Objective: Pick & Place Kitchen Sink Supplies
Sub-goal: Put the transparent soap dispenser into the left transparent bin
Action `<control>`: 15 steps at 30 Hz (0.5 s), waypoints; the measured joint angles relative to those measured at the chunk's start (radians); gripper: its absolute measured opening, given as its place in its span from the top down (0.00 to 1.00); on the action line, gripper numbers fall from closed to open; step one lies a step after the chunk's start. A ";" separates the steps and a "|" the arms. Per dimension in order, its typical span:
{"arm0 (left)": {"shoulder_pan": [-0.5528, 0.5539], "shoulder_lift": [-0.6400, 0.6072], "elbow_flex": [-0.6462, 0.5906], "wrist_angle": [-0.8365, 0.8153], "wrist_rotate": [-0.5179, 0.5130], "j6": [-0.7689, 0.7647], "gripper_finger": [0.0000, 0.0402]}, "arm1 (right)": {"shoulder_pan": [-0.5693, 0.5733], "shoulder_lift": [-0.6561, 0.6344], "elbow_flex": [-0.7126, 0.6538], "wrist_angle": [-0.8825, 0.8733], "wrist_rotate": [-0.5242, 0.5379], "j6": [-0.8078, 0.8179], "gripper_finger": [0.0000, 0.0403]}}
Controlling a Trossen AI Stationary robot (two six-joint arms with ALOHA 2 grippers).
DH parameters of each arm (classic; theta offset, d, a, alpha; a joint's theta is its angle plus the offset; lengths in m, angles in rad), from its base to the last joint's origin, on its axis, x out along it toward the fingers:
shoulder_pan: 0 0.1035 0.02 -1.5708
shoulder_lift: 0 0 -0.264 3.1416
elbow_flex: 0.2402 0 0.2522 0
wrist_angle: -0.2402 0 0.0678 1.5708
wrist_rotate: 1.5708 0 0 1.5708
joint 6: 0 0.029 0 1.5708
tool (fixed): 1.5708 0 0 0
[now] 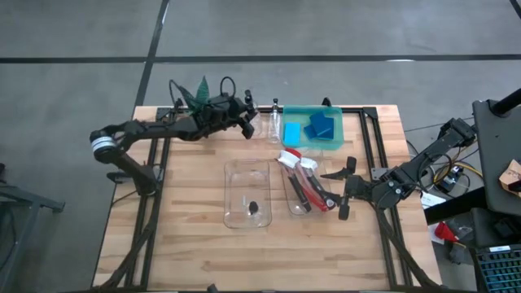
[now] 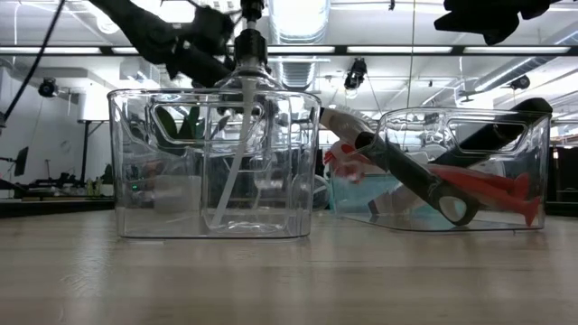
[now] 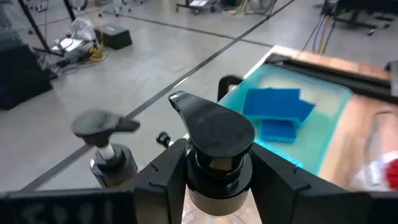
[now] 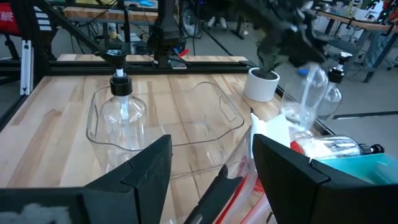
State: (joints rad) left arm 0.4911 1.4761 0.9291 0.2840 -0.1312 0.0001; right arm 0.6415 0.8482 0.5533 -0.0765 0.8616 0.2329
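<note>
My left gripper [image 1: 248,122] is at the table's far edge, shut on a small clear bottle with a black pump top [image 3: 214,134]. A second such bottle [image 3: 102,140] stands just beside it. Another bottle [image 1: 252,205] stands in the left clear bin [image 1: 247,172]. Red long-handled brushes [image 1: 313,195] and black-handled white-headed brushes [image 1: 295,189] lie slanted in the right clear bin [image 1: 295,207]. Blue sponges [image 1: 321,126] lie in the green tray [image 1: 335,145]. My right gripper [image 1: 342,191] is open and empty, just right of the right bin. My left gripper pinches the bottle's neck [image 3: 214,177], just under the black pump top, between its two fingers [image 3: 165,177]. The fingers come in about level from the table's left side. In the right wrist view the held bottle [image 4: 306,93] shows tilted and blurred; whether its base touches the table I cannot tell.
A small green plant in a white pot [image 4: 261,81] stands at the far edge beside the left gripper. A black frame [image 1: 370,138] runs along the table's far and right sides. Bare wood lies near the table's front edge [image 1: 244,260].
</note>
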 joint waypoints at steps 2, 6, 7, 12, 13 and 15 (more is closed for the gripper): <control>-0.002 -0.045 0.000 -0.027 0.005 -0.001 0.65 | 0.000 0.000 0.000 0.000 0.000 0.000 0.45; -0.005 -0.153 0.001 -0.113 0.035 -0.010 0.69 | 0.000 0.000 0.000 0.000 0.000 0.000 0.45; -0.007 -0.180 0.001 -0.133 0.048 -0.022 0.69 | 0.000 0.000 0.000 0.000 0.000 0.000 0.45; -0.043 -0.291 0.001 -0.167 0.130 -0.058 0.65 | 0.000 0.000 0.000 0.000 0.000 0.000 0.45; -0.055 -0.307 0.001 -0.170 0.139 -0.063 0.64 | 0.000 0.000 0.000 0.000 0.000 0.000 0.45; -0.087 -0.337 0.001 -0.178 0.144 -0.064 0.64 | 0.000 0.000 0.000 0.000 0.001 0.000 0.45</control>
State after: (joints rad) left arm 0.4044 1.1391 0.9301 0.1056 0.0124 -0.0635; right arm 0.6411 0.8482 0.5531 -0.0765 0.8622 0.2329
